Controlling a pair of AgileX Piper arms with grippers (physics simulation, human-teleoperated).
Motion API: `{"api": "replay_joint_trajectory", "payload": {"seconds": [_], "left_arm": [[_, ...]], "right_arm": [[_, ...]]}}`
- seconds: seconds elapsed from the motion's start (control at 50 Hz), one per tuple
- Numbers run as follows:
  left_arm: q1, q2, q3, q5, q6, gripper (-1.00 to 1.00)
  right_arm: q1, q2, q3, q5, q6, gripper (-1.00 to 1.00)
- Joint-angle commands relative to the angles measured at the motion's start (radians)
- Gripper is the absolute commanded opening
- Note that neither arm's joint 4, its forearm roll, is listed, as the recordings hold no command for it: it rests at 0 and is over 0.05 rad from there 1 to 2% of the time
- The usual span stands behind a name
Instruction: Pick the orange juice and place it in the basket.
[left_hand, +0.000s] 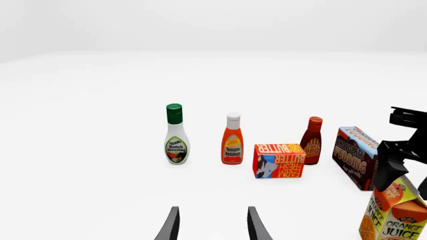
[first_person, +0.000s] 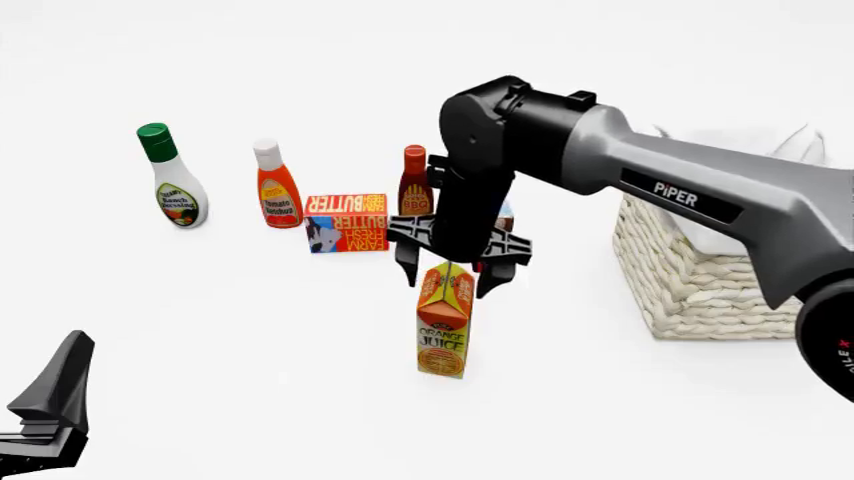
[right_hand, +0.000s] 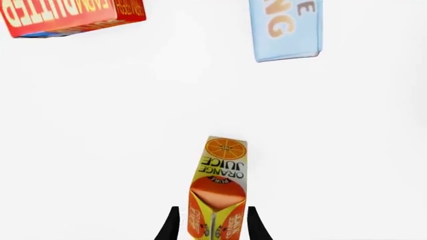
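Observation:
The orange juice (first_person: 445, 322) stands upright on the table, a tall orange and yellow carton, just left of the basket (first_person: 701, 275). My right gripper (first_person: 449, 270) points straight down over it, open, with one finger on each side of the gabled top. In the right wrist view the carton top (right_hand: 217, 200) sits between the fingertips (right_hand: 256, 225), and I cannot tell whether they touch it. My left gripper (left_hand: 213, 227) hovers open and empty at the near left, far from the carton (left_hand: 395, 217).
Behind the carton stand a ranch dressing bottle (first_person: 174, 185), a ketchup bottle (first_person: 276, 190), a butter box (first_person: 347, 222), a BBQ sauce bottle (first_person: 415, 185) and a chocolate pudding box (left_hand: 357, 157). The right arm (first_person: 667, 190) spans above the basket's left side.

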Motion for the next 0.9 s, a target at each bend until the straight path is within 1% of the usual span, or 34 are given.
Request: {"api": "replay_joint_trajectory", "payload": {"seconds": [0.02, 0.1, 0.12, 0.14, 0.16, 0.18, 0.2, 0.26, 0.28, 0.4, 0.44, 0.5, 0.52, 0.58, 0.6, 0.62, 0.64, 0.66, 0.7, 0.72, 0.74, 0.78, 0.8, 0.82, 0.84, 0.86, 0.88, 0.9], "left_arm": [[-0.003, 0.000, 0.003, -0.002, 0.000, 1.00], [-0.003, 0.000, 0.003, -0.002, 0.000, 1.00], [-0.003, 0.000, 0.003, -0.002, 0.000, 1.00], [-0.003, 0.000, 0.003, -0.002, 0.000, 1.00], [-0.003, 0.000, 0.003, -0.002, 0.000, 1.00], [-0.003, 0.000, 0.003, -0.002, 0.000, 1.00], [-0.003, 0.000, 0.003, -0.002, 0.000, 1.00], [-0.003, 0.000, 0.003, -0.002, 0.000, 1.00], [-0.003, 0.000, 0.003, -0.002, 0.000, 1.00], [-0.003, 0.000, 0.003, -0.002, 0.000, 1.00], [-0.003, 0.000, 0.003, -0.002, 0.000, 1.00], [-0.003, 0.000, 0.003, -0.002, 0.000, 1.00], [-0.003, 0.000, 0.003, -0.002, 0.000, 1.00], [-0.003, 0.000, 0.003, -0.002, 0.000, 1.00], [-0.003, 0.000, 0.003, -0.002, 0.000, 1.00], [-0.003, 0.000, 0.003, -0.002, 0.000, 1.00], [-0.003, 0.000, 0.003, -0.002, 0.000, 1.00], [-0.003, 0.000, 0.003, -0.002, 0.000, 1.00], [-0.003, 0.000, 0.003, -0.002, 0.000, 1.00], [-0.003, 0.000, 0.003, -0.002, 0.000, 1.00], [-0.003, 0.000, 0.003, -0.002, 0.000, 1.00], [-0.003, 0.000, 0.003, -0.002, 0.000, 1.00], [-0.003, 0.000, 0.003, -0.002, 0.000, 1.00], [-0.003, 0.000, 0.003, -0.002, 0.000, 1.00], [-0.003, 0.000, 0.003, -0.002, 0.000, 1.00], [-0.003, 0.000, 0.003, -0.002, 0.000, 1.00], [-0.003, 0.000, 0.003, -0.002, 0.000, 1.00], [-0.003, 0.000, 0.003, -0.002, 0.000, 1.00]], "right_arm": [[-0.001, 0.005, 0.004, 0.004, -0.001, 1.00], [-0.001, 0.007, 0.005, 0.004, 0.001, 1.00], [0.011, 0.003, 0.003, 0.004, 0.016, 1.00], [-0.010, 0.008, 0.008, 0.004, -0.008, 1.00], [-0.017, 0.010, 0.011, 0.004, -0.015, 1.00], [-0.006, 0.006, 0.009, 0.004, -0.001, 1.00], [-0.011, 0.008, 0.011, 0.004, -0.010, 1.00], [-0.005, 0.006, 0.010, 0.004, -0.002, 1.00], [-0.012, 0.009, 0.011, 0.004, -0.009, 1.00], [-0.006, 0.013, 0.007, 0.004, -0.004, 1.00], [-0.014, 0.017, 0.008, 0.004, -0.015, 1.00], [-0.012, 0.019, 0.006, 0.004, -0.012, 1.00], [-0.003, 0.017, 0.004, 0.004, -0.001, 1.00], [-0.011, 0.021, 0.005, 0.004, -0.013, 1.00], [0.008, 0.017, 0.001, 0.004, 0.009, 1.00], [0.004, 0.017, 0.002, 0.004, 0.008, 1.00], [-0.022, 0.026, 0.007, 0.004, -0.023, 1.00], [-0.009, 0.024, 0.002, 0.004, -0.008, 1.00], [-0.010, 0.025, 0.003, 0.004, -0.008, 1.00], [-0.022, 0.029, 0.004, 0.004, -0.023, 1.00], [-0.004, 0.027, -0.002, 0.004, -0.001, 1.00], [-0.020, 0.032, 0.000, 0.004, -0.019, 1.00], [-0.003, 0.029, -0.004, 0.004, 0.000, 1.00], [-0.003, 0.029, -0.004, 0.004, 0.000, 1.00], [-0.022, 0.035, 0.000, 0.004, -0.021, 1.00], [-0.003, 0.031, -0.004, 0.004, 0.001, 1.00], [-0.009, 0.034, -0.002, 0.004, -0.006, 1.00], [-0.027, 0.039, 0.000, 0.004, -0.027, 1.00]]}}
